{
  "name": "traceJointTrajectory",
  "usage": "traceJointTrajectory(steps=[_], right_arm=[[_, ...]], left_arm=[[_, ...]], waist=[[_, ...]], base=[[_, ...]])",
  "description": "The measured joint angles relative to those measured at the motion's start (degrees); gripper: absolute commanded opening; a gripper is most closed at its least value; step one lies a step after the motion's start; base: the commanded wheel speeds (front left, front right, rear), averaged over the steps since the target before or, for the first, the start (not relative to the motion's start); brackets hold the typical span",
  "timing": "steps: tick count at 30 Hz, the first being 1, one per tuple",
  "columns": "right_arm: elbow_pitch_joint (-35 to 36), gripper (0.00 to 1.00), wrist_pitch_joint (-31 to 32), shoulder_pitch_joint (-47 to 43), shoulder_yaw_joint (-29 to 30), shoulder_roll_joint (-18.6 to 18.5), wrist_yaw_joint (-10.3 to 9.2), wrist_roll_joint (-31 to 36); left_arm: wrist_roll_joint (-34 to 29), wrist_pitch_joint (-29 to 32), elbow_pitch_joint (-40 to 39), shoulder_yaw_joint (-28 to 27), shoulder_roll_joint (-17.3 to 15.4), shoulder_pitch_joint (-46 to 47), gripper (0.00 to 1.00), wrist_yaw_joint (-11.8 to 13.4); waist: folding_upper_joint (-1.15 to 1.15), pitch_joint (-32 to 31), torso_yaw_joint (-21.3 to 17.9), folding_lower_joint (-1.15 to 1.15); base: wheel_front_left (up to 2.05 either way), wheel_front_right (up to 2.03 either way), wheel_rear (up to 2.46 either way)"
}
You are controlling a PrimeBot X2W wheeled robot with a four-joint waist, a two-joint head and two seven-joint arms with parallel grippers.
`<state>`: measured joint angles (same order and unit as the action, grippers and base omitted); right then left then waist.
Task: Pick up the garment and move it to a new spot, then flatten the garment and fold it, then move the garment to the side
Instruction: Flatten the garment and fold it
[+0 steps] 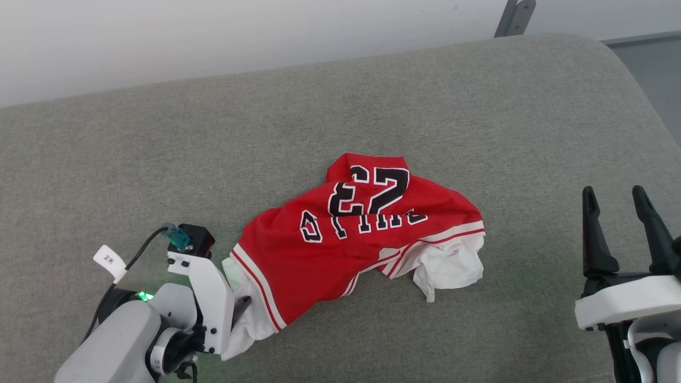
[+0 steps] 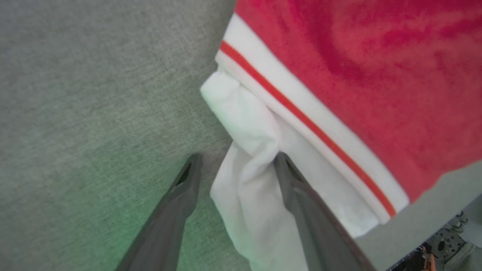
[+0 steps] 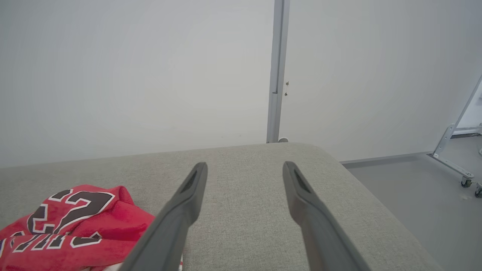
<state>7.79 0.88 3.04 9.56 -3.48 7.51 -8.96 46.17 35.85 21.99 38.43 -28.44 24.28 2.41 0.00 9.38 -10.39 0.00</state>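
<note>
I am working the pick-up step. The garment (image 1: 319, 250) is lying crumpled on the grey cushion (image 1: 372, 96). The left gripper (image 2: 235, 160) is straddling its white sleeve, jaws wide; the right gripper (image 1: 613, 192) is idling well apart, also wide. Next move, in my judgement: closing left, then lifting.

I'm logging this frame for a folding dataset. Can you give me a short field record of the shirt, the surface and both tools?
garment: red T-shirt, crumpled, "23" print facing up
surface: grey fabric cushion
left tool: open, with a fold of the white sleeve between its fingers
right tool: open, apart from the shirt, to its right
stage: shirt not yet lifted
</note>
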Motion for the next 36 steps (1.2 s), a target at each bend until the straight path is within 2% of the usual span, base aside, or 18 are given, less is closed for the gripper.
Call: traceJointTrajectory(steps=[9,15,16,23,29,30,31,32,33,36], right_arm=[[-0.67,1.00,-0.58,0.24,1.38,0.22,0.00,-0.04],[0.23,1.00,-0.31,0.15,1.91,0.35,0.00,0.45],[0.23,1.00,-0.31,0.15,1.91,0.35,0.00,0.45],[0.30,1.00,-0.05,0.11,2.07,0.41,0.00,0.46],[0.01,1.00,0.41,-0.13,1.93,0.44,0.00,0.45],[0.00,1.00,0.56,-0.13,1.82,0.46,0.00,0.45],[-0.03,1.00,0.62,-0.15,1.77,0.46,0.00,0.44],[-0.12,1.00,0.64,-0.15,1.74,0.46,0.00,0.44],[-0.20,1.00,0.70,-0.15,1.69,0.47,0.00,0.44],[-0.44,1.00,1.07,-0.21,1.65,0.48,0.00,0.44]], left_arm=[[-0.15,-0.38,-0.54,0.26,-0.45,0.14,0.00,-0.55],[0.22,-1.19,-2.24,-3.58,-6.51,0.07,0.00,1.51],[0.22,-1.19,-2.24,-3.58,-6.51,0.07,0.00,1.51],[1.33,-0.83,-6.05,-7.68,-12.79,-1.13,0.00,4.14],[3.11,0.20,-5.78,-8.31,-13.74,-3.47,0.00,5.41],[3.11,0.20,-5.44,-8.11,-13.70,-3.82,0.11,5.41],[3.14,0.20,-5.09,-8.04,-13.60,-4.10,0.33,5.39],[3.42,0.00,-4.67,-8.11,-13.29,-4.30,0.60,5.25],[3.66,-0.25,-4.35,-8.08,-12.95,-4.47,1.00,5.13],[3.80,-0.40,-3.80,-7.93,-12.57,-4.54,1.00,4.60]], waist=[[0.00,-0.62,2.00,0.00],[0.00,-1.18,4.09,0.00],[0.00,-1.18,4.09,0.00],[0.00,-1.72,5.83,0.00],[0.00,-1.91,6.48,0.00],[0.00,-1.96,6.51,0.00],[0.00,-2.00,6.54,0.00],[0.00,-2.06,6.59,0.00],[0.00,-2.14,6.62,0.00],[0.00,-2.56,6.70,0.00]], base=[[0.00,0.00,0.00],[0.00,0.00,0.00],[0.00,0.00,0.00],[0.00,0.00,0.00],[0.00,0.00,0.00],[0.00,0.00,0.00],[0.00,0.00,0.00],[0.00,0.00,0.00],[0.00,0.00,0.00],[0.00,0.00,0.00]])
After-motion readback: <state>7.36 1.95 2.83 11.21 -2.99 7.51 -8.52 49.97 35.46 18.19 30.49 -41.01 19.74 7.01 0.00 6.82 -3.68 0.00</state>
